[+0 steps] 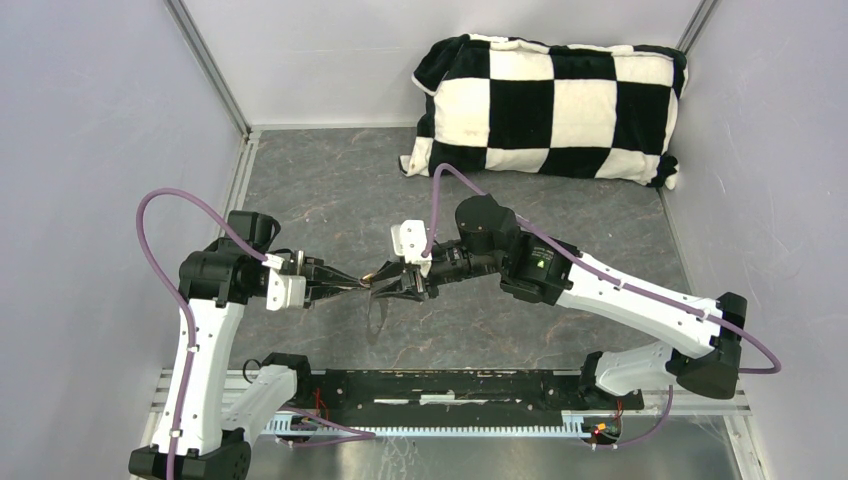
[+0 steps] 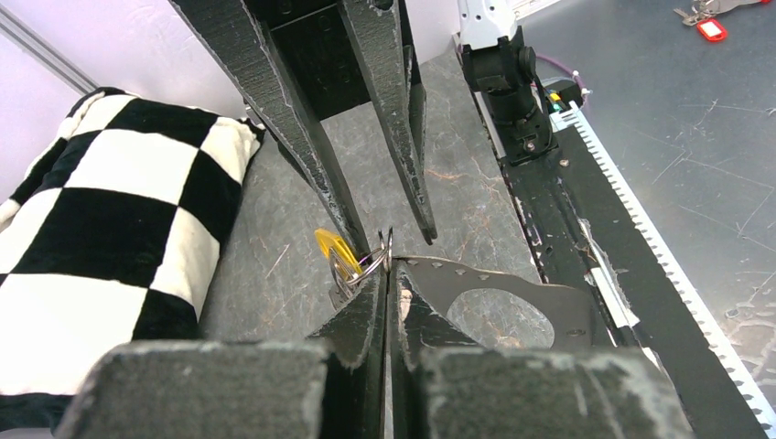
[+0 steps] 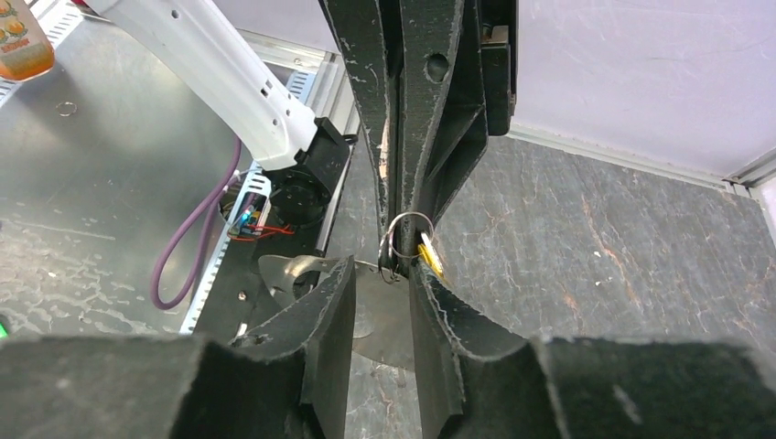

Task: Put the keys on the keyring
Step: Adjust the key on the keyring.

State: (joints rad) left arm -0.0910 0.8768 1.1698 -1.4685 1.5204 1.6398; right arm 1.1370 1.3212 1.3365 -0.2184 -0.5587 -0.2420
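Observation:
My left gripper (image 1: 352, 286) (image 2: 386, 274) is shut on the keyring's thin wire ring (image 2: 382, 249) (image 3: 403, 233), held up over the dark table. A flat grey metal tag with an oval hole (image 2: 512, 293) (image 1: 378, 318) hangs from that ring. One key, with a yellow head (image 2: 335, 251) (image 3: 430, 257), sits on the ring beside the fingertips. My right gripper (image 1: 398, 287) (image 3: 382, 265) (image 2: 395, 240) faces the left one tip to tip. It is open, its jaws either side of the ring and the left tips. The yellow key lies against the outside of one right finger. No other key shows on the ring.
A black-and-white checked pillow (image 1: 545, 105) (image 2: 101, 238) lies at the back right of the table. Grey walls close in the left, right and far sides. A black rail (image 1: 450, 385) runs along the near edge between the arm bases.

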